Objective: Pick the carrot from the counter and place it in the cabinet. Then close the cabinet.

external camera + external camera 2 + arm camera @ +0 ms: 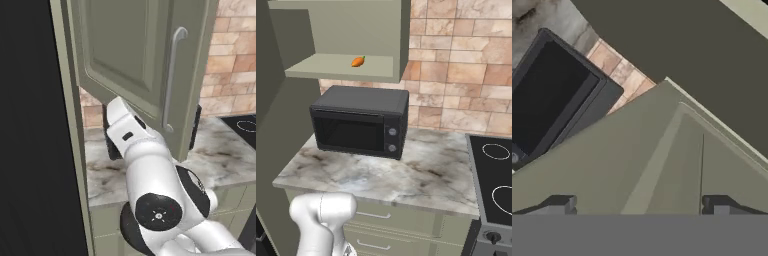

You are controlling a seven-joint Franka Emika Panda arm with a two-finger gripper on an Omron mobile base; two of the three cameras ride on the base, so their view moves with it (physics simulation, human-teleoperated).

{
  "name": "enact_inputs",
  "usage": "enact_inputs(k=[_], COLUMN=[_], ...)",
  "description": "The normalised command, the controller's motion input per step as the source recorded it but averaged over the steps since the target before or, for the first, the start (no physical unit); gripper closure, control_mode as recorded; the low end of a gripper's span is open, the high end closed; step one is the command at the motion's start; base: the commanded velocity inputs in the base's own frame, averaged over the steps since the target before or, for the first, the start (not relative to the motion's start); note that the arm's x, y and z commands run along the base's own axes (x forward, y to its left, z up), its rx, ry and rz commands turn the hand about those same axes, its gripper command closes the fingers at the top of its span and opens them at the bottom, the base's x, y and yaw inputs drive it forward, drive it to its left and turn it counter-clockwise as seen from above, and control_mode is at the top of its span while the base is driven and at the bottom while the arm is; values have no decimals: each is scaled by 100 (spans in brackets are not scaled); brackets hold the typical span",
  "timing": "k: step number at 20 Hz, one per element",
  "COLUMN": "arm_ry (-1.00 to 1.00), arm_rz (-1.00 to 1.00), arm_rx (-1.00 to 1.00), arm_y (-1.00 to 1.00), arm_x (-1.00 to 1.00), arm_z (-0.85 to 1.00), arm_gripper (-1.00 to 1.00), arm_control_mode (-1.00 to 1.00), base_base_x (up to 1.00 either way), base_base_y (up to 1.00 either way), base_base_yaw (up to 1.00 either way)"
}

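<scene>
The open cabinet door hung over the microwave, blocking passage above it; tabletop right of the microwave lay free.

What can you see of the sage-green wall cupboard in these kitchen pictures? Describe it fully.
The sage-green wall cupboard hangs above the black microwave oven, against the brick-tile wall. It stands open: its recessed-panel door is swung out, with a long pale metal bar handle running upright near its edge. The surfaces look painted and matt. On its floor lies the small orange carrot with a green top. The white arm reaches up to the door.
</scene>
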Motion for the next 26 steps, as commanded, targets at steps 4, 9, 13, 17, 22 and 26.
enact_inputs(k=[4,9,13,17,22,26], arm_ry=[13,12,10,7,4,2], arm_rz=[-4,-2,0,0,0,0], arm_rx=[-17,-17,-17,-16,-16,-14], arm_y=[-74,-66,-64,-59,-51,-34], arm_x=[24,41,49,50,54,67], arm_z=[9,7,5,0,0,0], arm_gripper=[-100,-100,-100,-100,-100,-100], arm_control_mode=[-100,-100,-100,-100,-100,-100], base_base_x=[0,0,0,0,0,0], base_base_y=[0,0,0,0,0,0], base_base_yaw=[0,0,0,0,0,0])
